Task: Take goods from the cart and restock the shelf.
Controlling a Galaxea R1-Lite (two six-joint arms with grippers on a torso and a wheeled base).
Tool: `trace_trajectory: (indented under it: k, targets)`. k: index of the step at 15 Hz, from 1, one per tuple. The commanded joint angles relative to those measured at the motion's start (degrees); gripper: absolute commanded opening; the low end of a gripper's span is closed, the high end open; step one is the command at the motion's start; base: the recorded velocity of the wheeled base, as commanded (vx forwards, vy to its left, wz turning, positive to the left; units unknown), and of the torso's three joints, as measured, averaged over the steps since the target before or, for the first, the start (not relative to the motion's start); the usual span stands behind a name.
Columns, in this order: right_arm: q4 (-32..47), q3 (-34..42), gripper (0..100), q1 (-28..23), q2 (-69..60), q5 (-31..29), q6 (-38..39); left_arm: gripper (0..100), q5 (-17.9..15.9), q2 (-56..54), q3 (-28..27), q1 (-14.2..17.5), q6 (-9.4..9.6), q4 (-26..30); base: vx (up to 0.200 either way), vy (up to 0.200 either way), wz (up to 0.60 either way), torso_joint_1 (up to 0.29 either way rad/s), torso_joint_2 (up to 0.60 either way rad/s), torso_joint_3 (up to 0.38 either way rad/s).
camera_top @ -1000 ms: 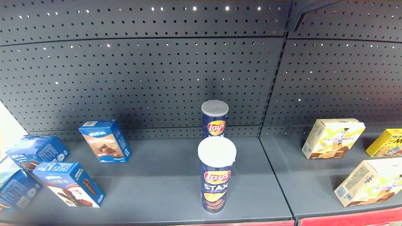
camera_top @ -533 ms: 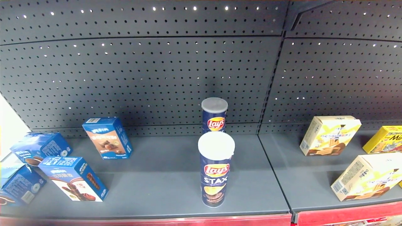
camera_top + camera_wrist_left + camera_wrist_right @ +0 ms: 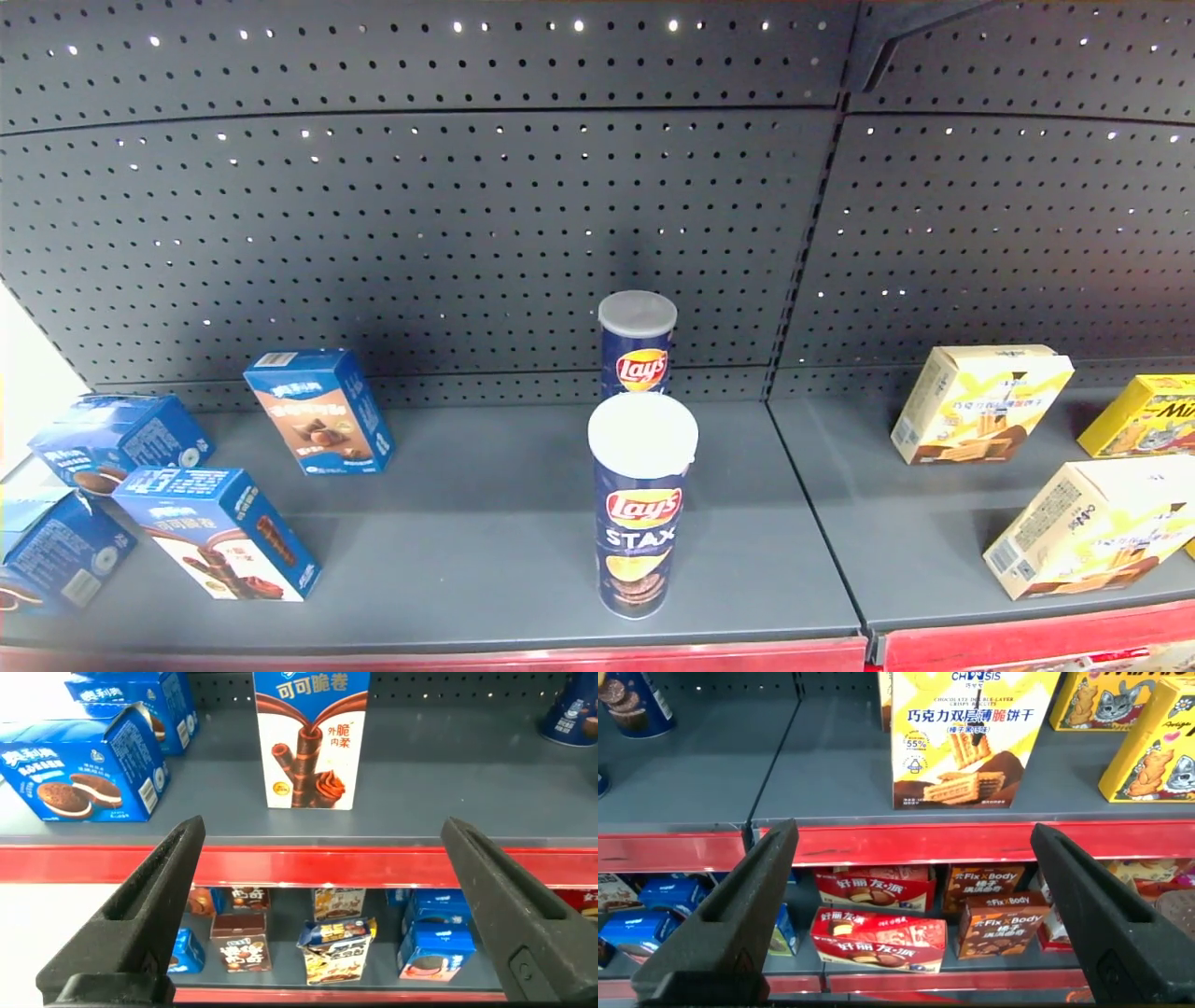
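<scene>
Two tall dark-blue chip cans stand upright mid-shelf, one at the front [image 3: 642, 504] and one behind it [image 3: 638, 345] by the pegboard. The grey shelf [image 3: 467, 551] has a red front edge. My left gripper [image 3: 322, 835] hangs open and empty in front of that edge, facing a wafer-roll box [image 3: 313, 737] and a blue cookie box [image 3: 84, 765]. My right gripper [image 3: 913, 835] is also open and empty, before the edge below a cream wafer box [image 3: 966, 737].
Blue boxes [image 3: 219, 532] crowd the shelf's left end. Yellow and cream boxes [image 3: 1088, 537] sit on the right section. Bare shelf lies on both sides of the cans. A lower shelf holds more packs [image 3: 336, 947] and red boxes [image 3: 878, 938].
The head camera shifted slightly a second ago, so more of the shelf's red front edge shows. The goods on the shelf have not moved.
</scene>
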Motion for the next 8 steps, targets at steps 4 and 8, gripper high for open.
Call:
trace_trajectory:
  k: [4,8]
  targets:
    - [0.0,0.0,100,0.0,0.1,0.1,0.0,100,0.0,0.1,0.0,0.0,-0.01,0.0,0.000,0.000,0.00,0.000,0.00,0.000]
    - [0.0,0.0,100,0.0,0.1,0.0,0.0,100,0.0,0.1,0.0,0.0,-0.01,0.0,0.000,0.000,0.00,0.000,0.00,0.000]
